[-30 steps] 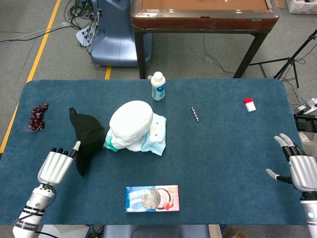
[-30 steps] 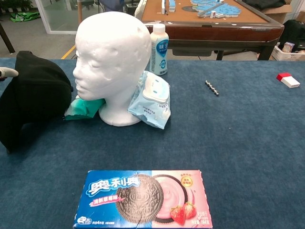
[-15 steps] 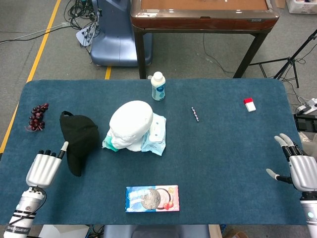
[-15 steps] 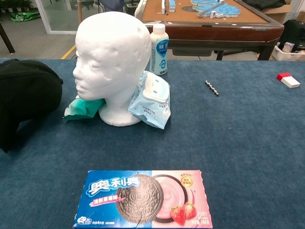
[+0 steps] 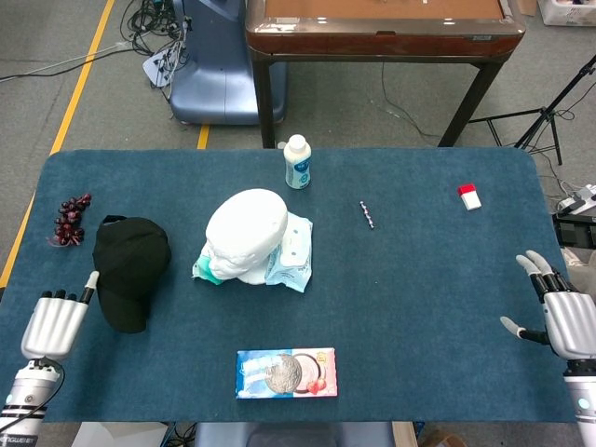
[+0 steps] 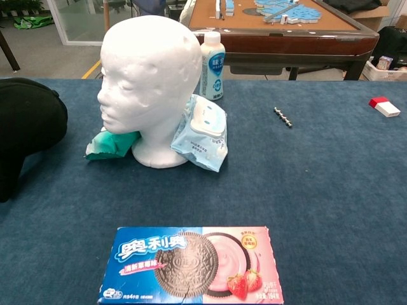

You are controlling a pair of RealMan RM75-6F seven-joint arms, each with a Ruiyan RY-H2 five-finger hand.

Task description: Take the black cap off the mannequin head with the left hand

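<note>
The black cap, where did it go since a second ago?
The black cap was hanging from the left hand beside the mannequin head. Now it is held above the table, further left, and the hand has moved along with it. The right hand and everything else stayed put.

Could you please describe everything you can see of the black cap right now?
The black cap is off the white mannequin head and is held above the blue table, to that head's left. It looks like soft matte fabric, with a rounded crown and a narrower part pointing toward the table's near edge. A bunch of dark grapes sits beside it without touching. The left hand is at its near left side, holding it.
</note>
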